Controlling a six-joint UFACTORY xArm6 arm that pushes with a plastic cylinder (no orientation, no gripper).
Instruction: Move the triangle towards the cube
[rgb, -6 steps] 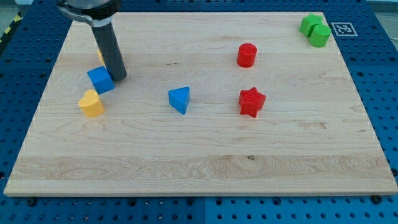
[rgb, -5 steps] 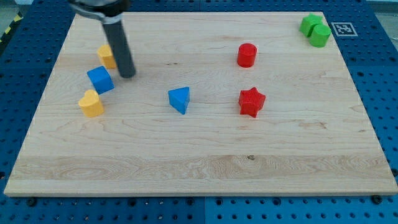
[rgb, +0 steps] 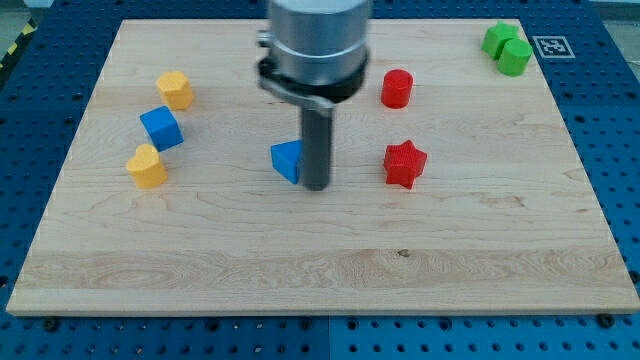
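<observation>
The blue triangle (rgb: 287, 160) lies near the board's middle. My tip (rgb: 316, 186) stands right against its right side, and the rod hides the triangle's right edge. The blue cube (rgb: 161, 128) sits well off to the view's left, between two yellow blocks. The arm's grey body hangs over the board's upper middle.
A yellow block (rgb: 175, 89) lies above the cube and a yellow heart-like block (rgb: 147, 166) below it. A red cylinder (rgb: 397, 88) and a red star (rgb: 404, 163) lie to the right of my tip. Two green blocks (rgb: 508, 47) sit at the top right corner.
My tip has moved from beside the blue cube at the left across to the right side of the blue triangle. No block has moved.
</observation>
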